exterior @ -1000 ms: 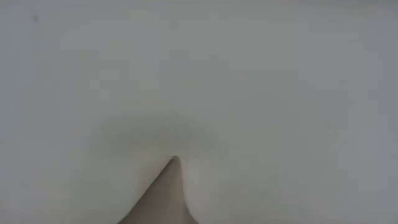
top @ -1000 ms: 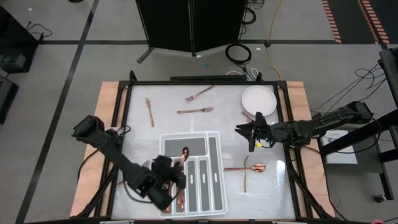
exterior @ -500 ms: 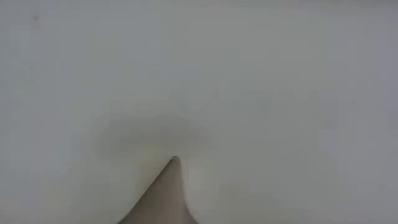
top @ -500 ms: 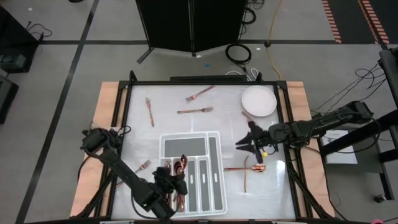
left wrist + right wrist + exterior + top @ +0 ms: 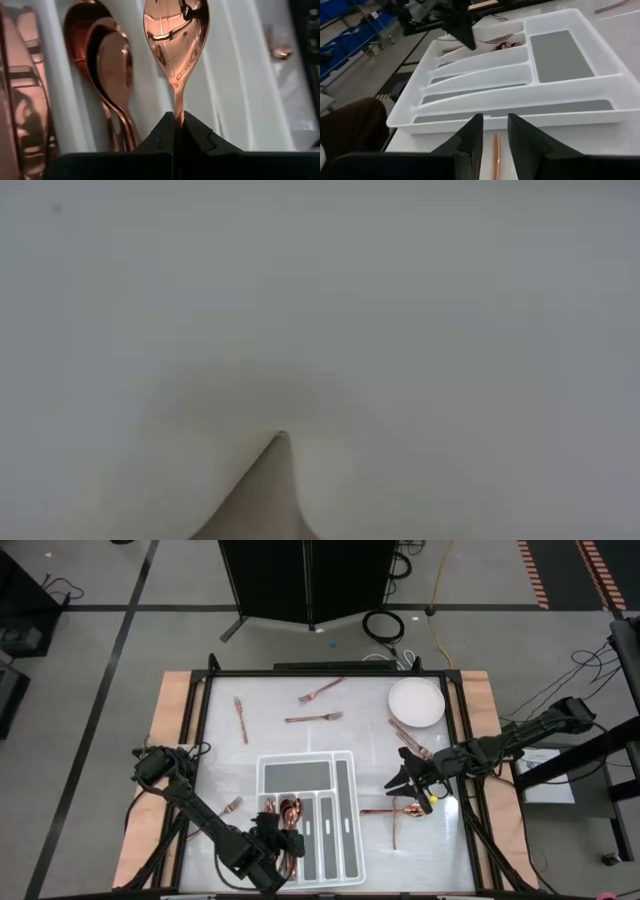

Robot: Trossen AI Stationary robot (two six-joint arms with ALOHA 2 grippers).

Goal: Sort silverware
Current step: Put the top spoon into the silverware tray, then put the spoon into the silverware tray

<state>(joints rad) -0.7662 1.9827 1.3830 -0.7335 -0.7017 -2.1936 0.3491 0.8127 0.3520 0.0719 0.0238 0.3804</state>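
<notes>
**Copper spoon pinched over the tray's slots**

The left gripper (image 5: 178,131) has its dark angular fingers clamped tight on the thin neck of a polished copper spoon (image 5: 175,35), whose mirror-smooth bowl hangs above a narrow slot of the white plastic divided tray (image 5: 345,772). Two more glossy spoons (image 5: 107,60) lie nested in the neighbouring slot. The right gripper (image 5: 495,131) hovers with fingers part-way apart and holding nothing, straddling a slim copper handle (image 5: 495,157) on the table just outside the tray's rounded rim. Loose forks (image 5: 314,718) lie scattered on the open tabletop beyond the tray, near a round white plate (image 5: 416,702).
</notes>
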